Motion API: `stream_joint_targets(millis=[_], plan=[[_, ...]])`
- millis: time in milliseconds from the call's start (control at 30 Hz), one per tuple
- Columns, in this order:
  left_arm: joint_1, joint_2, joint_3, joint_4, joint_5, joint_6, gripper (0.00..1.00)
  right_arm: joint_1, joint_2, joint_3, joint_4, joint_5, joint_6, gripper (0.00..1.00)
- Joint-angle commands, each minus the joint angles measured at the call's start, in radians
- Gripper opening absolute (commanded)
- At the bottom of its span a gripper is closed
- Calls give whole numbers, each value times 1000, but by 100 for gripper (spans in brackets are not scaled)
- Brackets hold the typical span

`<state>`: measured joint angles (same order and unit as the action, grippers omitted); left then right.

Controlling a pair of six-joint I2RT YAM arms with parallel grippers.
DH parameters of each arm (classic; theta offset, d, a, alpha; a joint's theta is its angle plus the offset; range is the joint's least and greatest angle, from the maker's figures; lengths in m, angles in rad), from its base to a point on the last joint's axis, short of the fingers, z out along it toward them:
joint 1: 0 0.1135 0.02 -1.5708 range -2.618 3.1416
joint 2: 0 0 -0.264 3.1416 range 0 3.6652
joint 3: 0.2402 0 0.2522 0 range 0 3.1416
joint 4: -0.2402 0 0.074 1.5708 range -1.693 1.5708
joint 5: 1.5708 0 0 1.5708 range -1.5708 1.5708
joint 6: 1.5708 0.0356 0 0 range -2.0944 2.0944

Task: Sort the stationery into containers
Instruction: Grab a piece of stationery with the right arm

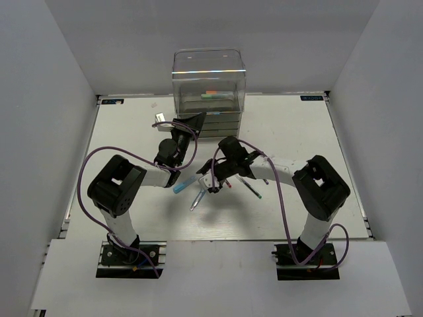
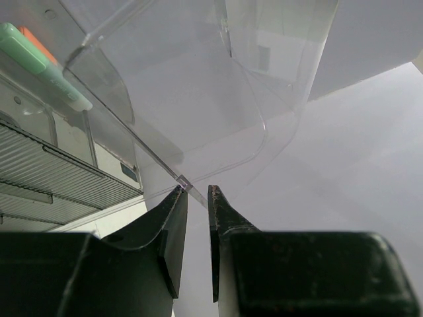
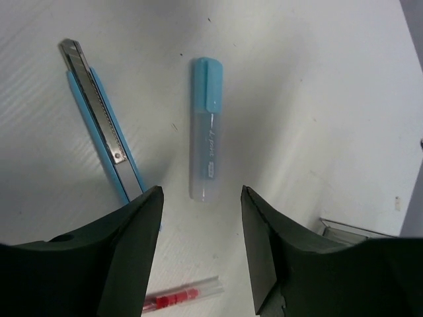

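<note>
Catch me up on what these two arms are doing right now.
The left gripper is pinched on a clear plastic edge of the drawer unit, where a mint-green marker and an orange marker already lie. The right gripper hangs open over a light blue marker on the table, beside a blue utility knife. More pens lie loose nearby.

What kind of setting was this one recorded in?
Probably a lab robot test cell, not a real office: a white table boxed in by plain grey panels, with a clear drawer unit and a blue marker staged on it.
</note>
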<state>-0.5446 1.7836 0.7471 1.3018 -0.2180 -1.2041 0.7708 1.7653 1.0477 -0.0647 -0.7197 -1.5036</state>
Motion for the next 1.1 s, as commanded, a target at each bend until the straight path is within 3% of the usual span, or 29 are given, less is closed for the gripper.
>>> stream_joint_targets(millis=[0, 533, 1067], plan=[[8, -75, 21, 165, -18, 8, 31, 22, 19, 31, -44, -24, 60, 56], [17, -84, 3, 165, -27, 8, 31, 88, 118, 63, 193, 147, 276, 56], [17, -84, 3, 165, -27, 8, 31, 93, 203, 147, 126, 207, 260, 55]])
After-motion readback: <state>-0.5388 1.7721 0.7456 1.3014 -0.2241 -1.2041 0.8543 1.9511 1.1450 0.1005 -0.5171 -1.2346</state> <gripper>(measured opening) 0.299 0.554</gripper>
